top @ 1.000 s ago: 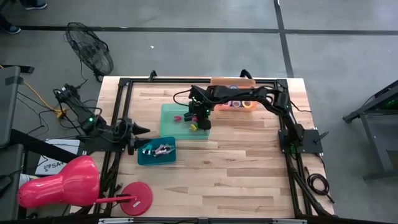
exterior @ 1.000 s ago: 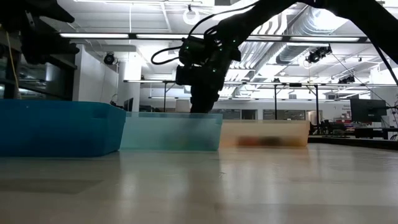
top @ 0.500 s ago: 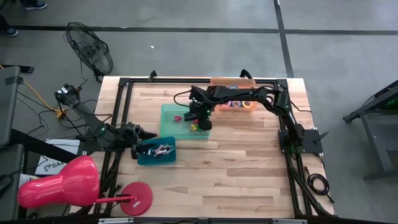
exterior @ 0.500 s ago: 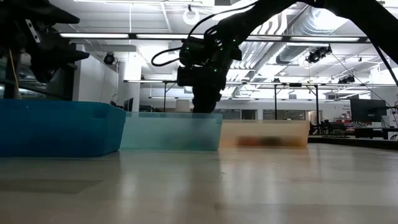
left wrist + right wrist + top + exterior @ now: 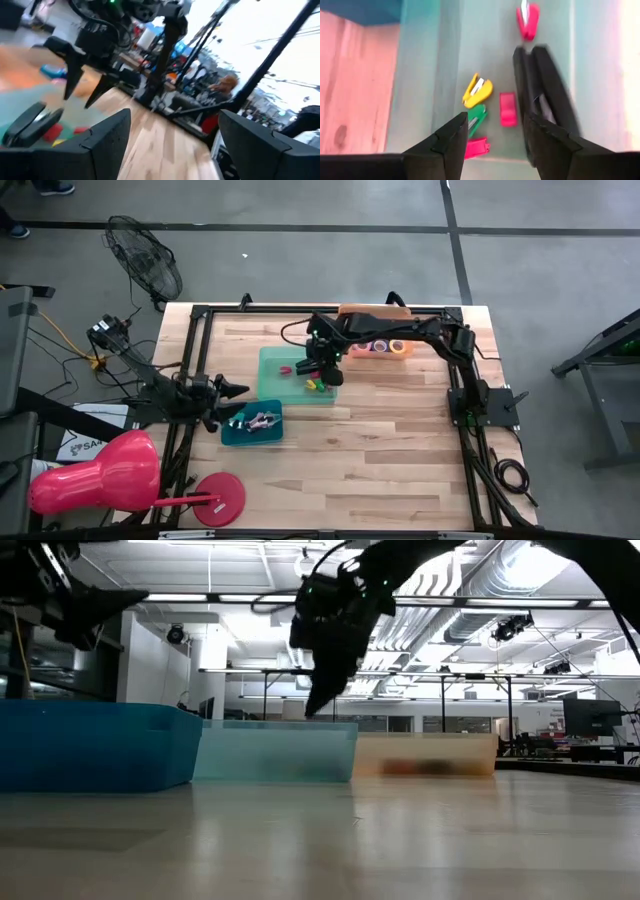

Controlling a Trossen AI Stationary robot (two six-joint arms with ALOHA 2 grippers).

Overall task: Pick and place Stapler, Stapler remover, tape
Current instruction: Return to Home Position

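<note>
Wooden table (image 5: 380,450): right gripper (image 5: 495,125) is hovering over green bin (image 5: 272,372) at eleven o'clock, fingers apart. Left gripper (image 5: 230,388) is waiting at nine o'clock, fingers apart.

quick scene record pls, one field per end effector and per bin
left end effector: open, empty, at the left edge of the table, by the blue bin
right end effector: open, empty, above the light green bin
light green bin: black stapler, small coloured pieces
blue bin: a few small items, not clear which
orange bin: tape rolls
</note>
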